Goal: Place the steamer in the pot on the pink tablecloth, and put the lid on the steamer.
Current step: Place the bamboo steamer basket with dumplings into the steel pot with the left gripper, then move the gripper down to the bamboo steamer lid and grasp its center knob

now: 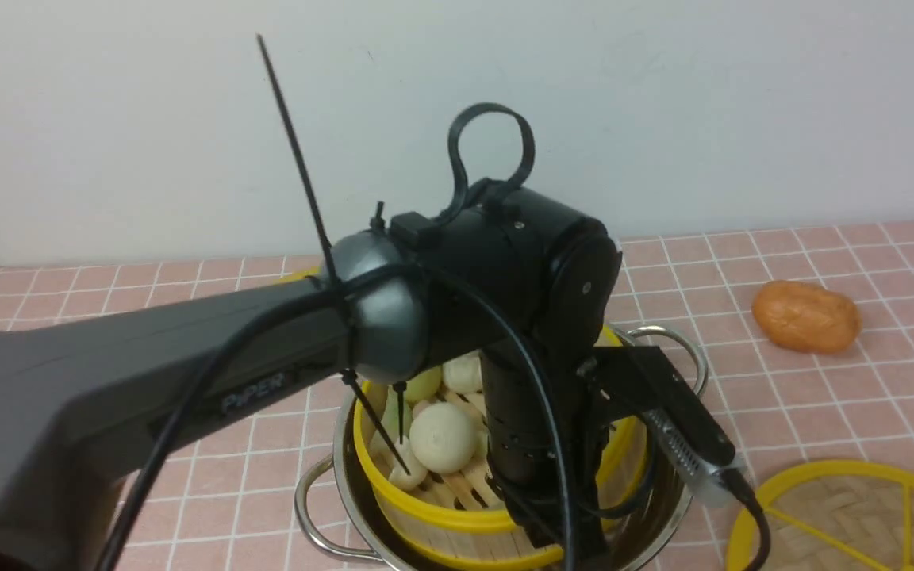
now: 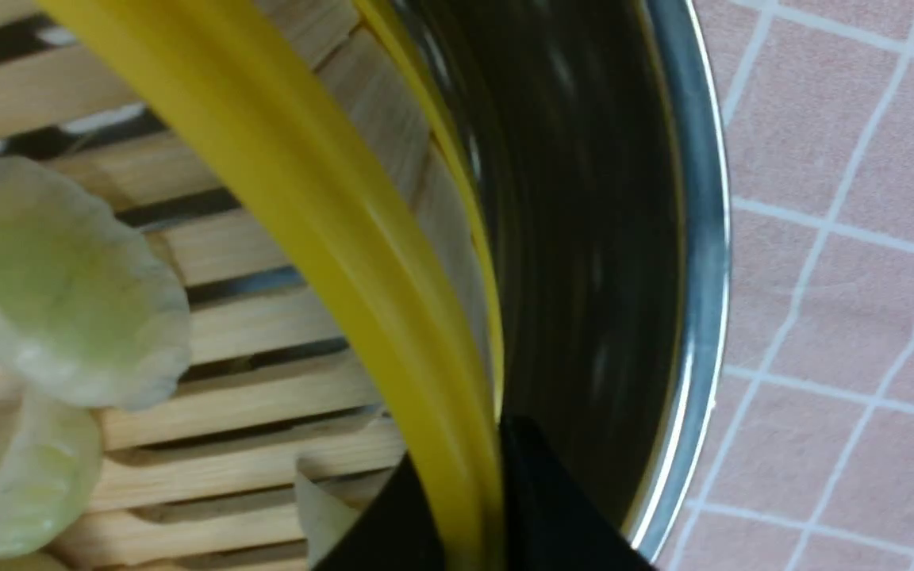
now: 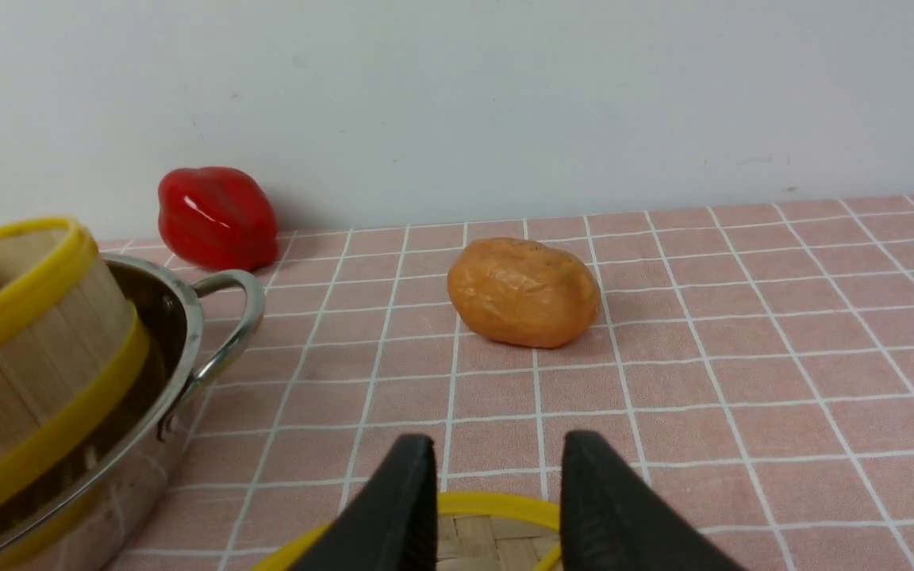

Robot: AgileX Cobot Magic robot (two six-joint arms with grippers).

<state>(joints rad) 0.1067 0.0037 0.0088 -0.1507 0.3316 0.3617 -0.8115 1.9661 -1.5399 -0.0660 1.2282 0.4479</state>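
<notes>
Left arm (image 1: 147, 373) looms right up front, grey and broad, reaching in from the left and bending down over the pot. Its jaws are clamped on the steamer (image 1: 441, 519): the left wrist view has the yellow rim pinched between the two black tips, one inside the basket, one outside.

Steamer sits inside the ring of the pot (image 1: 342, 468), its top rim riding higher than the steel rim, with a dark gap between bamboo wall and steel on the gripped side. Whether its slatted floor rests on the pot's bottom, can't tell. On the slats are a round white bun (image 1: 443, 436) and pale greenish dumplings (image 2: 52, 277).

Pot stands on the pink tablecloth (image 1: 822, 396) covering the table, one looped handle front-left, the other back-right.

Over on the near right, the lid (image 1: 846, 515) lies flat on the cloth, apart from the pot, yellow spokes up. Right jaws hang over its edge, standing apart with nothing between them, only cloth, yellow rim and some woven bamboo showing through the gap.

Further back on the right, an orange potato-like lump (image 1: 806, 317) lies alone on the cloth. Beyond the pot's handle, by the white wall (image 1: 663, 119), sits a red pepper (image 3: 217, 216).
</notes>
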